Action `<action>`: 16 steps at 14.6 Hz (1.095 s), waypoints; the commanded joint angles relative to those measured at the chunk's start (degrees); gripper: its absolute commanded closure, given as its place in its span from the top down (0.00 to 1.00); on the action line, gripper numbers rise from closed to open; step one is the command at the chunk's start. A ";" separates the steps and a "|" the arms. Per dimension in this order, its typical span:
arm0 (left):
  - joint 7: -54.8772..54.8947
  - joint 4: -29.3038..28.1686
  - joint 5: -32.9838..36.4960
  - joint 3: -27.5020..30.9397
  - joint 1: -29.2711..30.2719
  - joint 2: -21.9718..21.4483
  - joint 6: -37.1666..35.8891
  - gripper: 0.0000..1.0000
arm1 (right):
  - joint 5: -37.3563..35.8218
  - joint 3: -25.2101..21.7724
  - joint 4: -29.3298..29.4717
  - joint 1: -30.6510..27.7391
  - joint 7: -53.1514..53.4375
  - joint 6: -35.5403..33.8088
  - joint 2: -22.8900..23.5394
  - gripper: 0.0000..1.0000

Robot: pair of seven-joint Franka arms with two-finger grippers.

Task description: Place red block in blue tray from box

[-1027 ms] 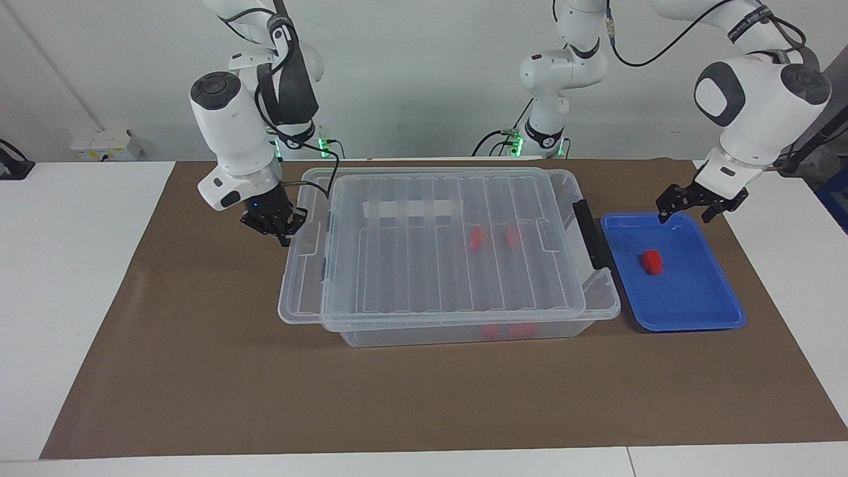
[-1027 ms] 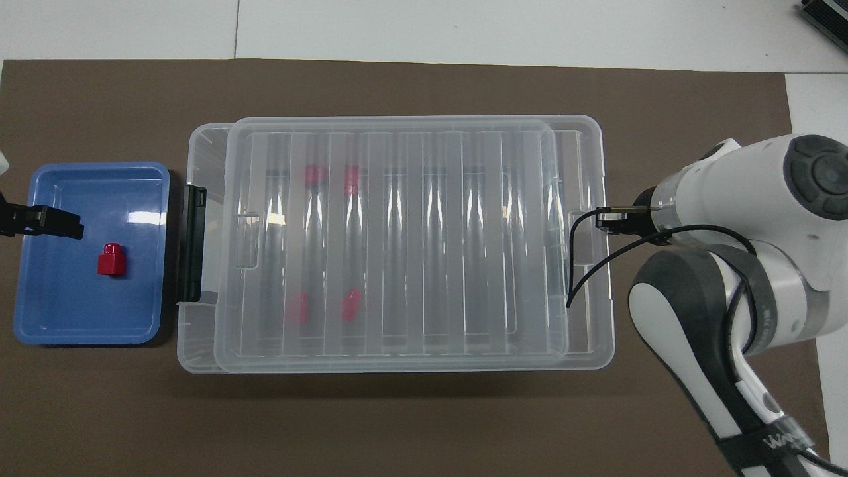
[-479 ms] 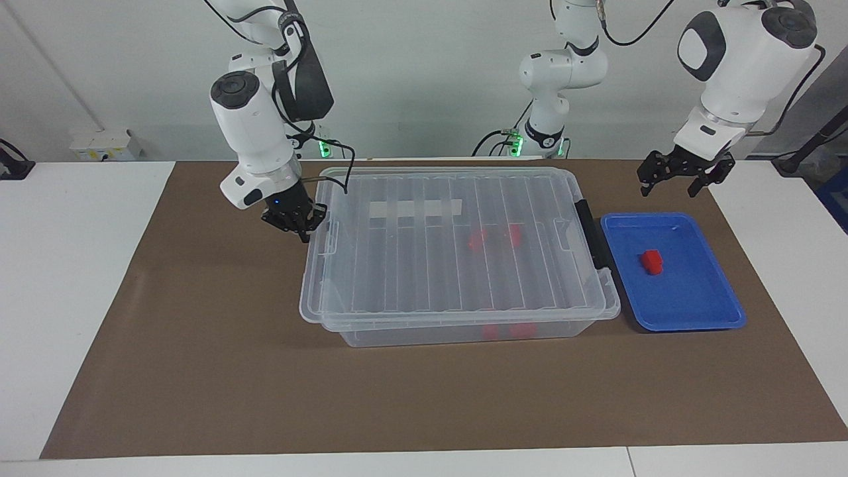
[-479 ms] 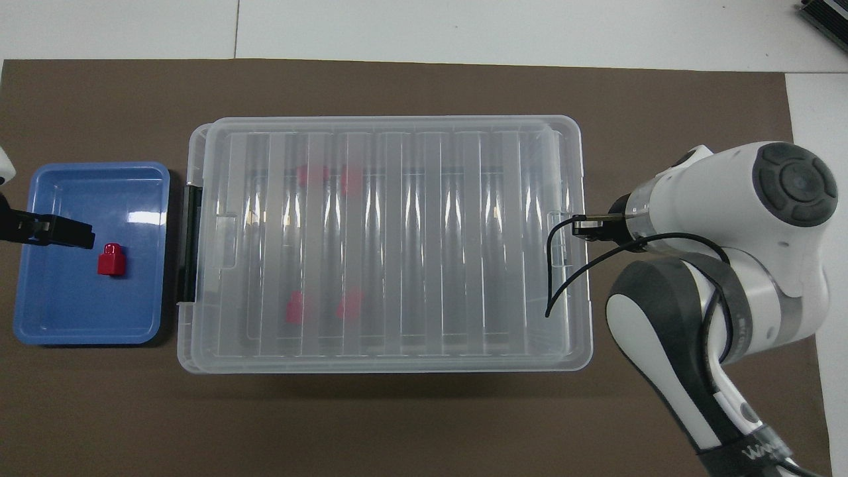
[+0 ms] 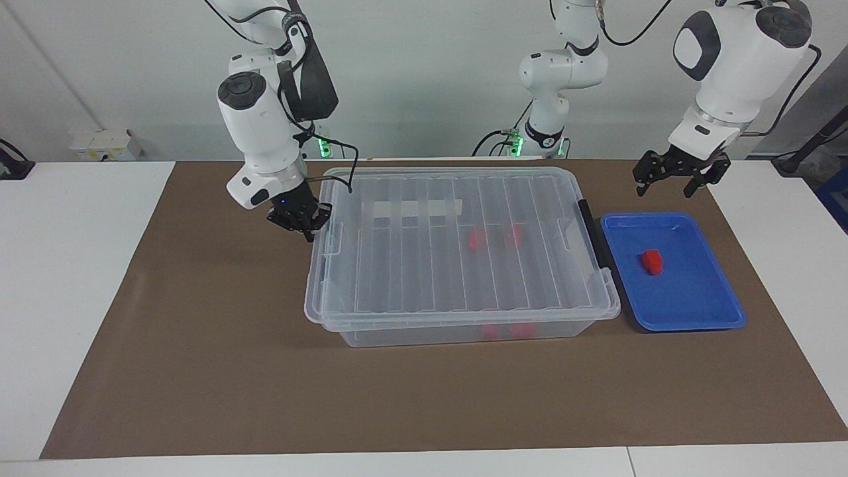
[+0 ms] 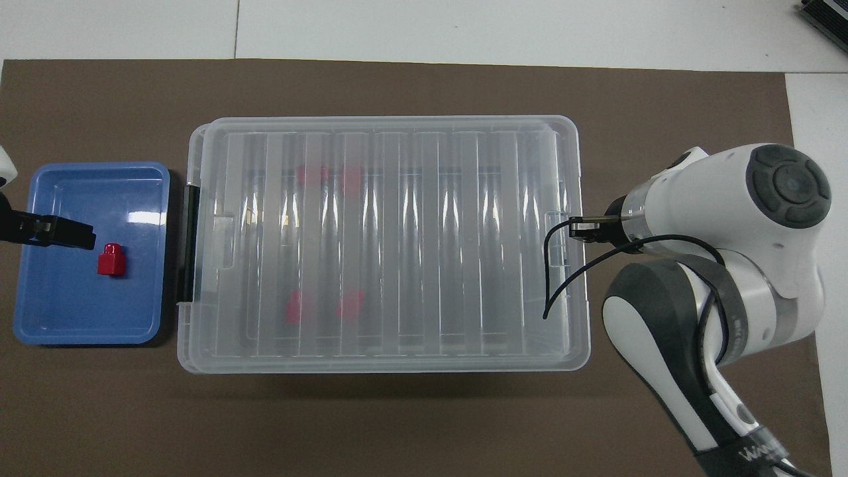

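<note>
Facing view shows the right gripper (image 5: 307, 222), fingertips together, at the lid edge of the box (image 5: 457, 252); seat the lid squarely, left gripper (image 5: 672, 173) spread wide above the blue tray (image 5: 702, 311) holding the red block (image 5: 652, 261).

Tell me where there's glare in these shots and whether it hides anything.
Overhead view: white highlights streak the box lid's ribs, smearing the red blocks inside to pink blurs; a bright patch lies on the blue tray, while the red block in it stays crisp. Facing view: the lid reflects less and the blocks inside look only hazy.
</note>
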 commanded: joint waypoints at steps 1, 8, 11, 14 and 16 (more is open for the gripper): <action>-8.77 0.38 -1.01 -2.65 -1.12 -2.78 -2.67 1.00 | 1.49 0.07 -1.37 0.78 2.21 2.33 -0.21 0.00; -9.25 -0.24 -1.01 -3.10 -0.77 -3.93 -5.49 1.00 | 1.49 -0.02 -0.84 -0.10 2.12 1.98 -0.21 0.00; -9.33 -0.15 -1.09 -0.84 -3.91 -2.62 -6.54 1.00 | 1.49 -0.28 -0.49 -2.82 2.03 1.19 -1.35 0.00; -9.77 4.14 -1.45 7.18 -12.36 -0.42 -9.08 1.00 | 1.40 -0.72 0.30 -5.80 2.21 -1.61 -3.72 1.00; -9.69 4.95 -1.45 7.36 -12.55 -0.06 -10.24 1.00 | 0.79 -0.81 3.45 -7.30 2.21 -6.17 -4.43 1.00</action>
